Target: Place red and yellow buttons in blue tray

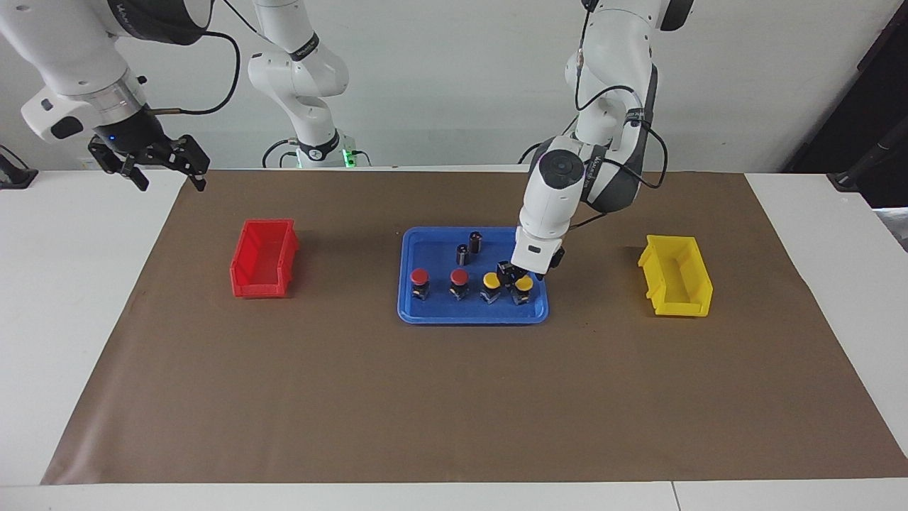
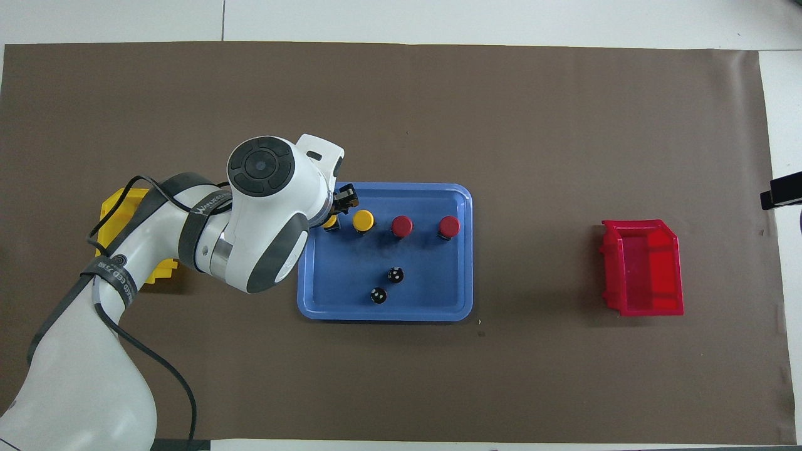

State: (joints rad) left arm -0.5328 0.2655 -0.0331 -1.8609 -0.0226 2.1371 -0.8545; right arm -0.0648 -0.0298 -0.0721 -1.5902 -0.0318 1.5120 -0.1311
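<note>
- Left gripper (image 1: pixel 512 273) is down low in the blue tray (image 1: pixel 433 306), right at the yellow button (image 1: pixel 523 287) closest to the left arm's end. The fingers are spread, not pinching it.
- Left arm is bent over the tray, wrist pointing down, and its body hides most of that button from above.
- Rest of the row: another yellow button (image 1: pixel 490 284), then two red buttons (image 1: pixel 459 281) (image 1: pixel 420 281), all standing in the tray.
- Two dark cylinders (image 1: pixel 469 247) stand in the tray too, nearer the robots.
- Yellow bin (image 1: pixel 675 277) and red bin (image 1: pixel 264 258) sit at either end of the table.
- Right gripper (image 1: pixel 164 170) waits up high, fingers spread.
</note>
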